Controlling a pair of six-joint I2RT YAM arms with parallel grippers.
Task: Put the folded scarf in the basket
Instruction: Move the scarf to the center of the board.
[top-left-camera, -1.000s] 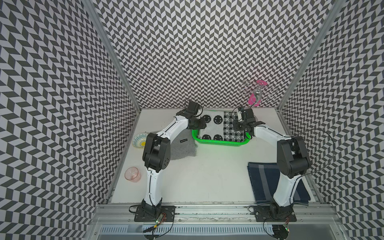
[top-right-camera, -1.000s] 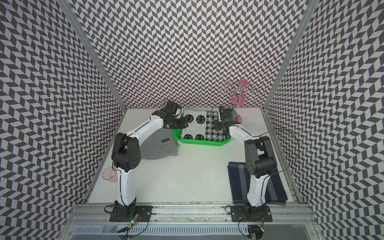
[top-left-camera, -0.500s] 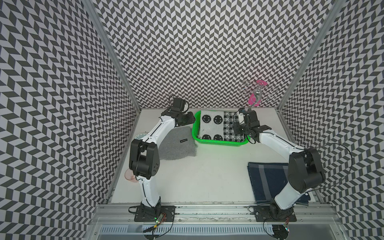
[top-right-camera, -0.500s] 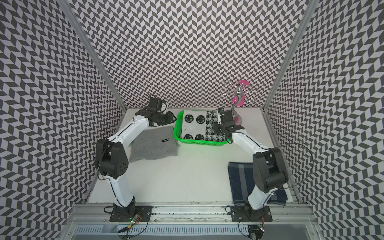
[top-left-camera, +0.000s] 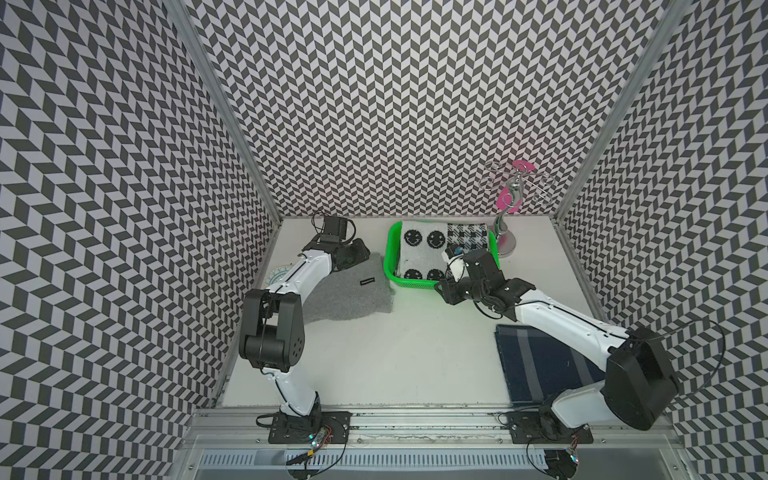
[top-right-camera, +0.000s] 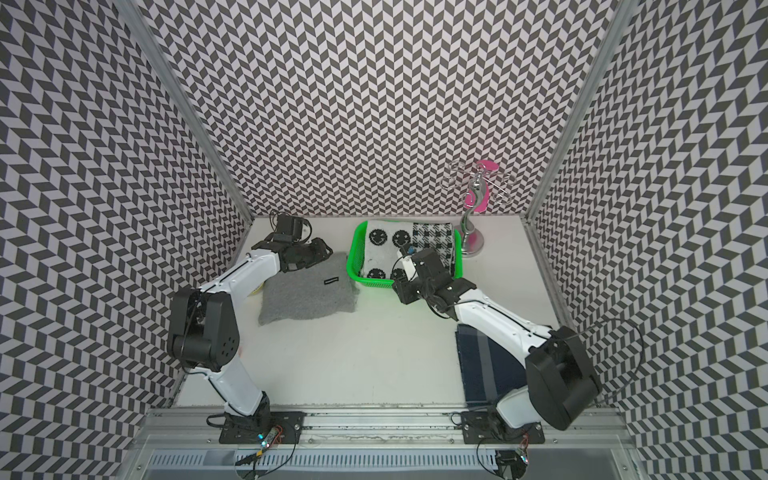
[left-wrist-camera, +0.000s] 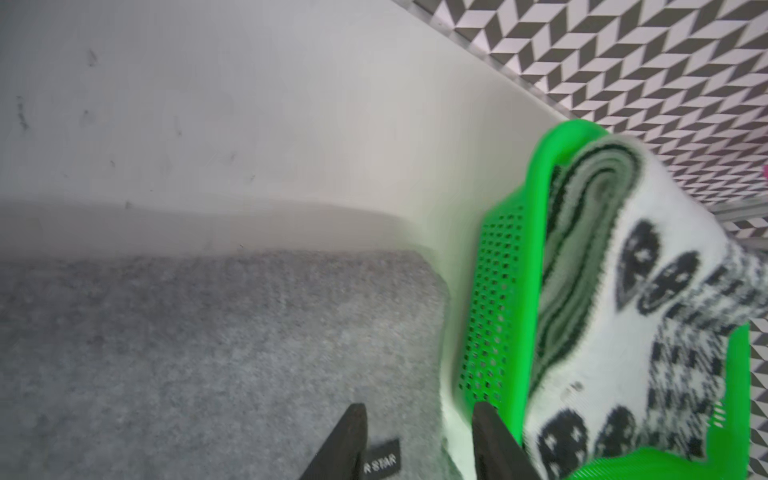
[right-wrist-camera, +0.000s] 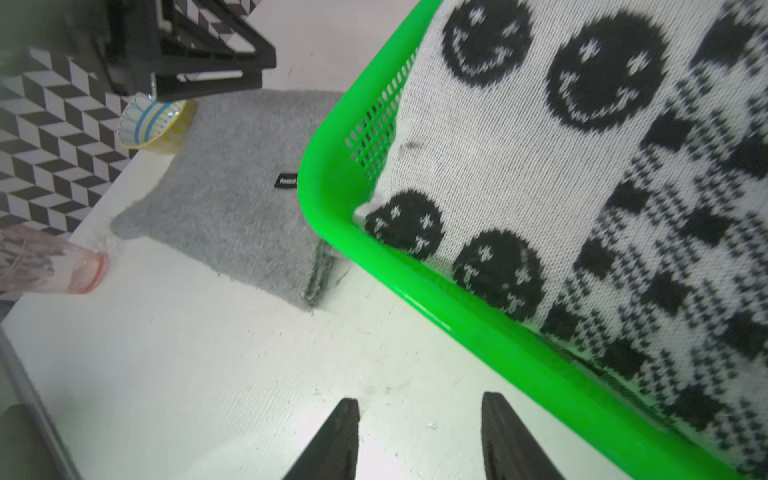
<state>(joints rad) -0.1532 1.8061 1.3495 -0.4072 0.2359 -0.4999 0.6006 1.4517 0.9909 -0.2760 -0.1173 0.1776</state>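
Green basket (right-wrist-camera: 478, 328) just beside right tool (right-wrist-camera: 420, 400)

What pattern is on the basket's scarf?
Black smileys and checks on white scarf; clearest in right wrist view.

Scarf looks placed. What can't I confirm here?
Floor of the bright green perforated plastic basket: under the folded black-and-white smiley knit scarf, every view.
Text on the black label of the grey fuzzy cloth: too small in both top views, half behind the left tool in the left wrist view.
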